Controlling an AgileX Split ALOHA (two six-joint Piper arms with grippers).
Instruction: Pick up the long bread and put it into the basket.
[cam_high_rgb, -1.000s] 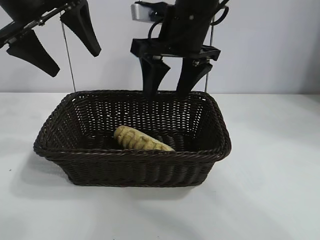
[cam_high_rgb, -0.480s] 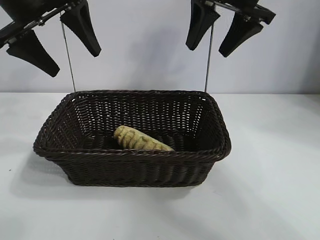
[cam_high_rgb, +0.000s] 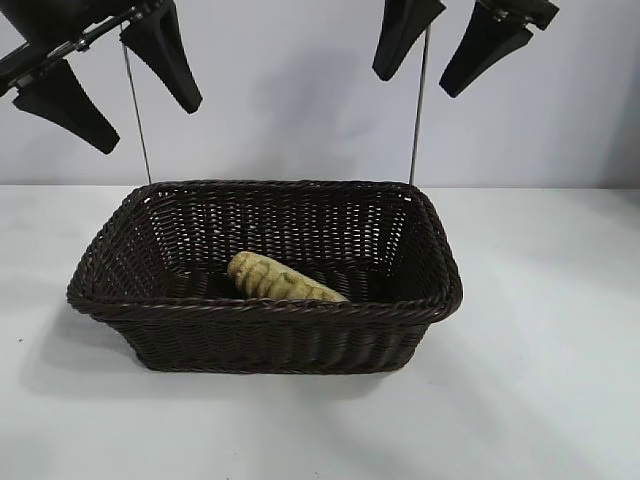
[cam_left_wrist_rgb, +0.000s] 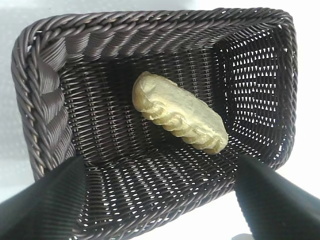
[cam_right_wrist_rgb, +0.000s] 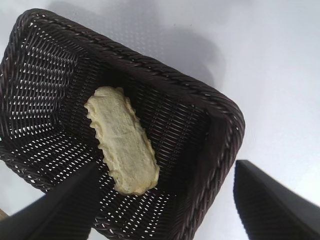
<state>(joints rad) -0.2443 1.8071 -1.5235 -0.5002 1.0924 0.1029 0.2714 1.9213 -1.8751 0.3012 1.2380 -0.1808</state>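
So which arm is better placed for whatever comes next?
Neither has much left to do: the long bread already lies inside the basket. The left gripper and right gripper both hang open and empty above the basket.

Matte black throughout, the left gripper (cam_high_rgb: 110, 85) ends in two broad, wedge-shaped fingers (cam_high_rgb: 165, 55) that taper to blunt tips, joined by a slim crossbar with a pale metallic edge. The right gripper (cam_high_rgb: 437, 55) carries fingers (cam_high_rgb: 400, 40) of the same tapered black form. Seen from the wrist cameras, each finger (cam_left_wrist_rgb: 45, 205) appears as a smooth, dark, unmarked slab (cam_right_wrist_rgb: 272, 202).
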